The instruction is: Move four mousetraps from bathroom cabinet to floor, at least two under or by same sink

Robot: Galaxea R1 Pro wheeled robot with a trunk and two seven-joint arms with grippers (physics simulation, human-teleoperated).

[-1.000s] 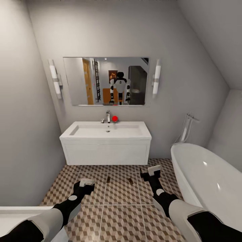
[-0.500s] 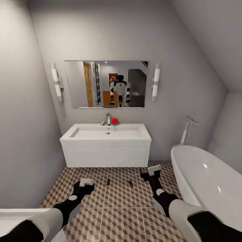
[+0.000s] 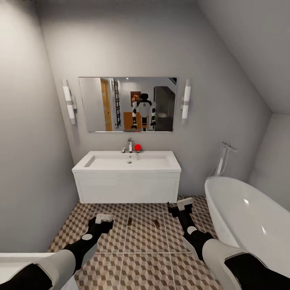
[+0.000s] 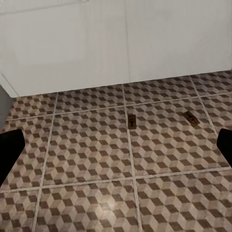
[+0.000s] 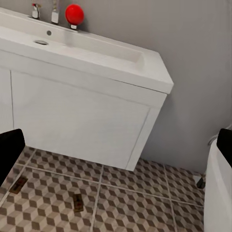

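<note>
Your view has drawn back; both grippers, left point(image 3: 104, 218) and right point(image 3: 184, 203), spread empty. Two mousetraps point(image 3: 129, 221) lie between them, before the sink point(image 3: 127, 186).

- We look down on the bathroom floor point(image 4: 87, 159), large square tiles in a brown, beige and white cube print with pale grout lines.
- Beyond it rises the plain white front of the sink point(image 4: 121, 38).
- Two mousetraps lie flat on the tiles, apart from each other: one mousetrap point(image 4: 131, 121) sits right beside a grout line, the other mousetrap point(image 4: 191, 118) lies turned at an angle.
- Our left gripper's dark fingertips point(image 4: 9, 150) show at opposite edges, spread wide with nothing between them.
- A strip of grey wall point(image 4: 4, 99) shows beside the sink block.
</note>
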